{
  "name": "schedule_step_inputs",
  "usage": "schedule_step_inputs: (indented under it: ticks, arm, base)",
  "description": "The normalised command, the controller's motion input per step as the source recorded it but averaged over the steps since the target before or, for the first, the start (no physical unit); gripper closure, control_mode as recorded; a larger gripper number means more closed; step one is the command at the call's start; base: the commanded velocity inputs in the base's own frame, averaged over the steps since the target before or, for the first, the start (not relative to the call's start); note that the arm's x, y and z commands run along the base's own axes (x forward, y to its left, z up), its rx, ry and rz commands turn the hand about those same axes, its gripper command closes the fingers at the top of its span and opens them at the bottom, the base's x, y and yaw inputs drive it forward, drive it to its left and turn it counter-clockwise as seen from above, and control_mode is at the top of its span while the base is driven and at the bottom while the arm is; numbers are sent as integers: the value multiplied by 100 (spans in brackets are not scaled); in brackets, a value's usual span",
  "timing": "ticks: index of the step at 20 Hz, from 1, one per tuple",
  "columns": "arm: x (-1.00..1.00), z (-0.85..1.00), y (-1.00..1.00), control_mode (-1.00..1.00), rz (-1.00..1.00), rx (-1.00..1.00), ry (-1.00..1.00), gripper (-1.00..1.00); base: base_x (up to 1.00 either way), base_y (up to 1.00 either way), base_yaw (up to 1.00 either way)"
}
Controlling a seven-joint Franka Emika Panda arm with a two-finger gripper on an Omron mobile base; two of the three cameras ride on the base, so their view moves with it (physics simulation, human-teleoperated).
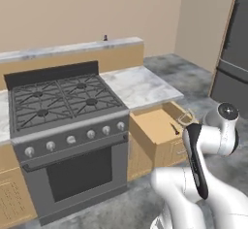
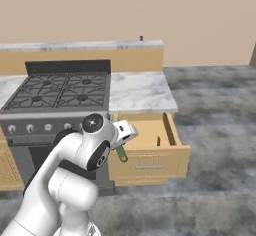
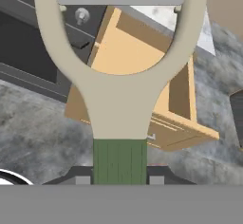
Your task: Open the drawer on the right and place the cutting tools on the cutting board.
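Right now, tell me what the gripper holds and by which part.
The gripper holds a peeler by its green handle, with the pale Y-shaped head pointing away from the hand, above the open drawer.

The drawer (image 1: 154, 126) is light tan wood, matt, with a smooth floor and a small dark object inside; its framed front carries a slim silvery metal bar handle (image 2: 148, 167). The peeler (image 3: 119, 76) looks like pale beige plastic in its forked head, smooth and dull, with a grey metal blade across the prongs at twelve o'clock and a matt green ribbed handle at six. The counter (image 1: 138, 86) is polished grey-white marble. The stove (image 1: 68, 126) is brushed grey metal with dark cast grates and shiny knobs. The floor (image 2: 210, 105) is mottled grey stone.
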Motion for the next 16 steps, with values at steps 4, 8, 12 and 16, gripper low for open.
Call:
schedule_step_inputs:
  ticks: [4,8,12,16]
  arm:
    - [0,0,0,100,0,0,0,100]
    - [0,0,0,100,0,0,0,100]
    - [0,0,0,100,0,0,0,100]
    - [0,0,0,100,0,0,0,100]
  base:
    - [-71,-100,0]
    - [-48,-100,5]
    - [14,-100,17]
    - [37,-100,15]
